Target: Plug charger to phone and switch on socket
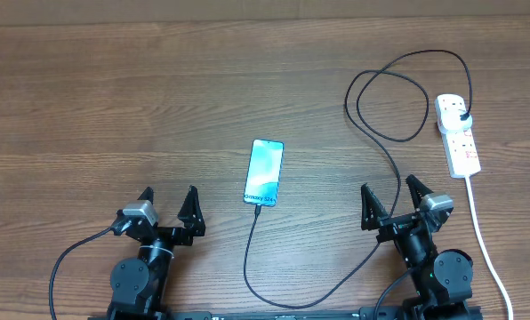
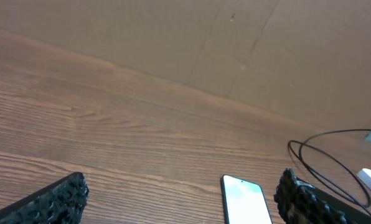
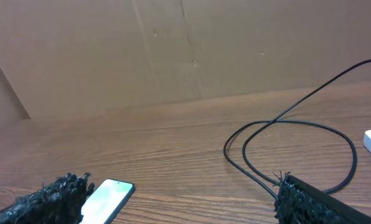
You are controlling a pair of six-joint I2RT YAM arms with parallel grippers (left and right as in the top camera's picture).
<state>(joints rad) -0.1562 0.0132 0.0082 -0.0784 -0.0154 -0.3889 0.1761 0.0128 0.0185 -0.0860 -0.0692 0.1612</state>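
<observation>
— Wood-grain worktop, with brown cardboard standing along its 12 o'clock edge. Where is the phone?

— The phone lies flat near the middle, screen up and lit pale blue, its long side running 12 to 6.

— And the charger?

— The charger is a thin black cable. Its tip meets the phone's 6 o'clock end. From there it runs toward 6, bends across to 4 between the arms, climbs toward 1 and coils in a loose loop.

— Where does the loop end?

— At the plug, seated in the 12 o'clock outlet of the socket. The socket sits at about 2 o'clock, well apart from the phone. Its white cord trails toward 5, passing just beside the right arm.

— Are the switches on?

— Too small to tell.

— What about the arms?

— The left tool is at 7 o'clock, fingers spread wide, pinching nothing. The right tool is at 5 o'clock, also spread and empty, and the cable crosses between its fingers as seen from above. Both are apart from the phone and the socket.
</observation>
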